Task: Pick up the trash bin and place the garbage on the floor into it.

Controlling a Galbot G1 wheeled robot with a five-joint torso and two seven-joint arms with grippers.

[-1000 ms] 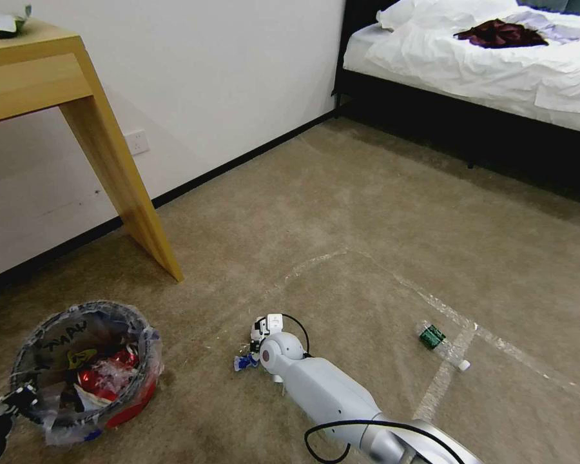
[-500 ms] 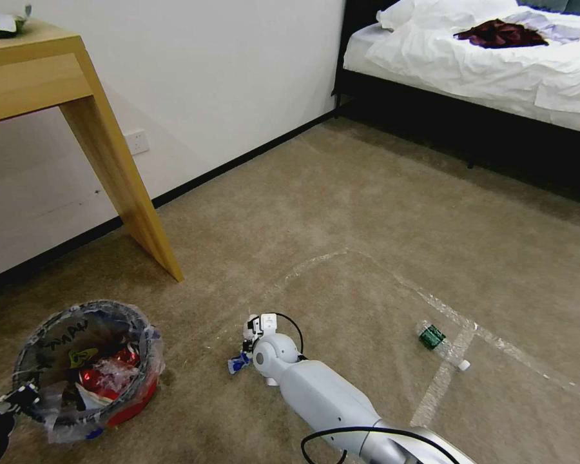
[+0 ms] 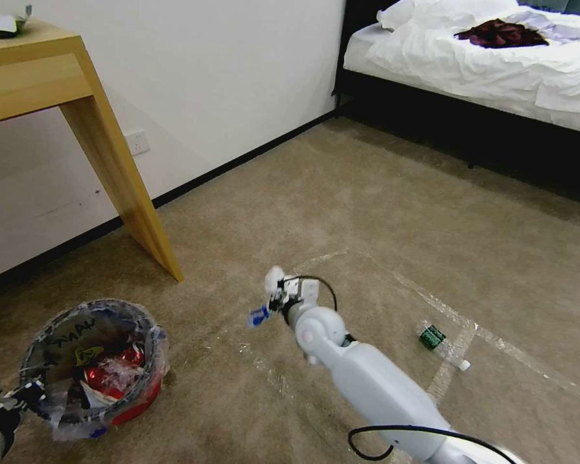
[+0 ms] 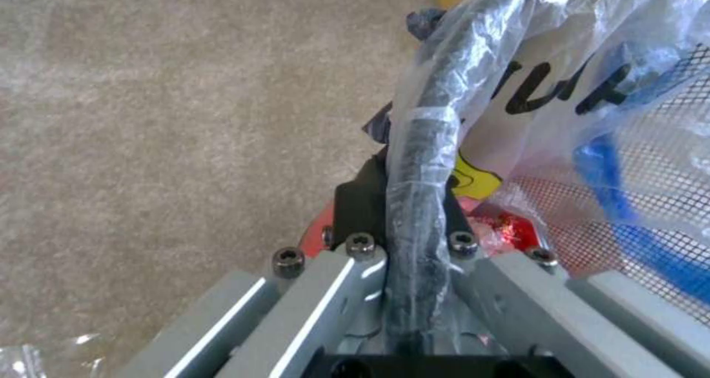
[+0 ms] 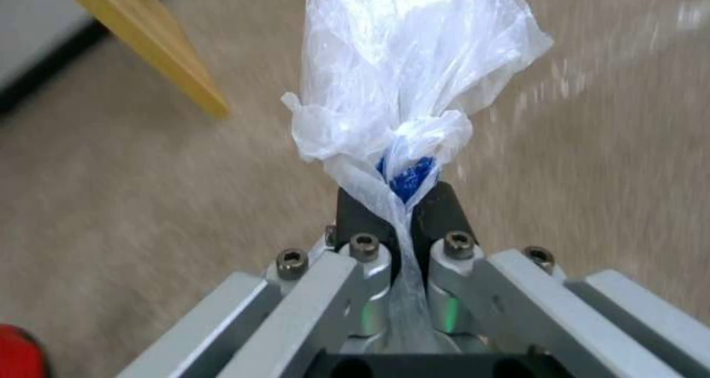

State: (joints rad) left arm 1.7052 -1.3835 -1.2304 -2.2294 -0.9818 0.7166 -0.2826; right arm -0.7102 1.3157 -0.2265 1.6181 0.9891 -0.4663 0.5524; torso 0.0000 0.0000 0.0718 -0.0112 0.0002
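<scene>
Garbage in hand comes first: a crumpled scrap of clear plastic film with a blue patch (image 5: 403, 117) is pinched between the fully closed fingers of the right gripper (image 5: 399, 211), billowing out just beyond the fingertips and clear of the beige-grey short-pile carpet (image 3: 341, 187) below. It looks nearly weightless, limp and slippery, so a tight pinch on the twisted neck, where the film is bunched thickest, seems the safest hold; a loose grip would likely let it slide free. Off to this gripper's left and nearer the robot, the small round red plastic trash bin with its crinkled clear liner (image 3: 96, 367) is held by the left gripper (image 4: 403, 211), whose fingers are clamped over the dark, bag-wrapped rim, with red and yellow wrappers already inside. The bin seems light yet stiff at the rim, while the liner is slick under the pads. Farther to the right gripper's right, a clear green-labelled bottle (image 3: 439, 341) lies on a shiny tape line (image 3: 444, 377), well apart from both grippers.
</scene>
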